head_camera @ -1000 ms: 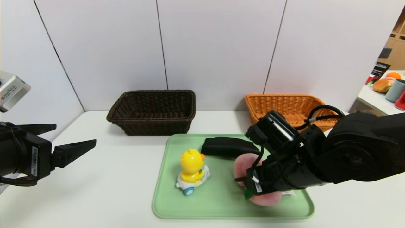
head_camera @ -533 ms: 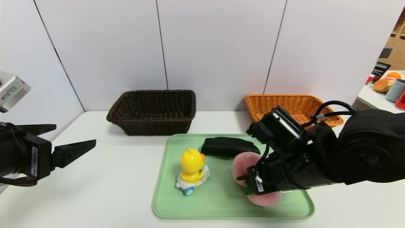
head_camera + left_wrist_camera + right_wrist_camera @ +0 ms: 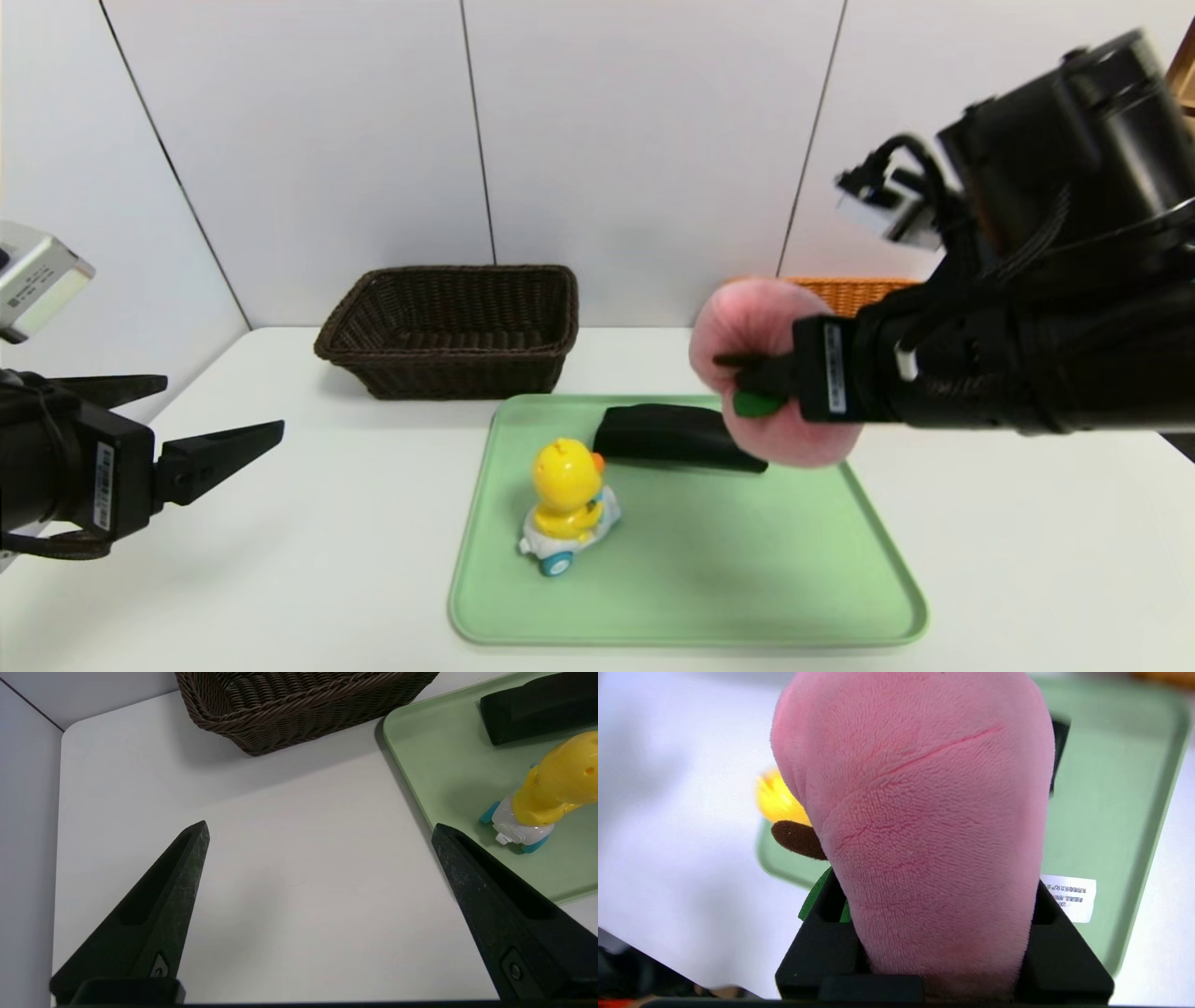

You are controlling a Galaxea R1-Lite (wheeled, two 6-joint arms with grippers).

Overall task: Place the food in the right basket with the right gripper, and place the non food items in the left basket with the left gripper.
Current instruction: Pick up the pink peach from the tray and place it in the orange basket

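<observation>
Above tray (image 3: 896,597) — right gripper (image 3: 761,378) (clamping peach (image 3: 758,322)).

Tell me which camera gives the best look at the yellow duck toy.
The head view: the duck toy stands whole and upright on the green tray, in front of the black pouch. The left wrist view shows it from the side, its head cut off. The right wrist view shows only a yellow blur behind the plush peach.

free: table left of tray (image 3: 485,523) | obstacle: duck toy (image 3: 567,504)
</observation>
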